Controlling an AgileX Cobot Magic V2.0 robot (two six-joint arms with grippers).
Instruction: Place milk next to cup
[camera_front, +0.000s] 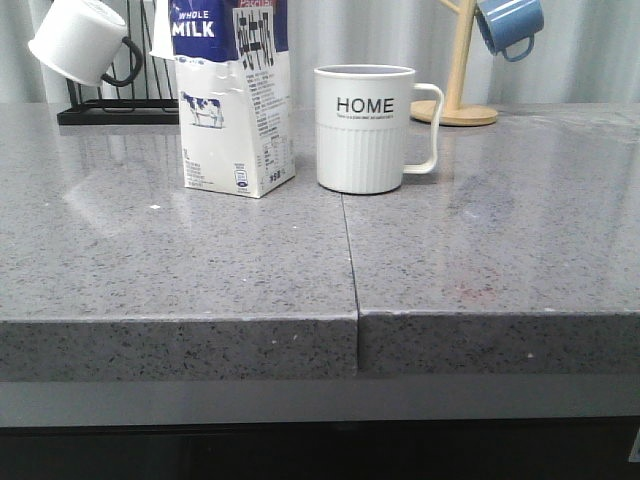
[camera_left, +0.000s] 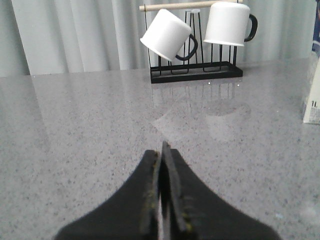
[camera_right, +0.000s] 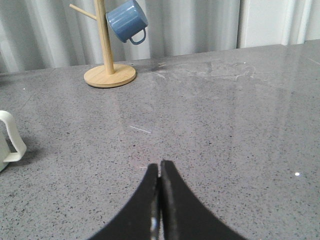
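Note:
The milk (camera_front: 232, 100), a tall white carton with a blue top and a cow picture, stands upright on the grey counter. Just to its right, a small gap away, stands the cup (camera_front: 364, 128), a white ribbed mug lettered "HOME" with its handle pointing right. Neither gripper shows in the front view. In the left wrist view my left gripper (camera_left: 162, 150) is shut and empty above bare counter, with an edge of the milk (camera_left: 313, 92) at the frame's side. My right gripper (camera_right: 160, 166) is shut and empty too, with the cup's handle (camera_right: 12, 140) off to one side.
A black rack (camera_front: 115, 105) holding white mugs with black handles (camera_left: 170, 35) stands at the back left. A wooden mug tree (camera_front: 458, 70) with a blue mug (camera_front: 510, 22) stands at the back right. A seam (camera_front: 350, 255) splits the grey counter (camera_front: 180, 270) down the middle.

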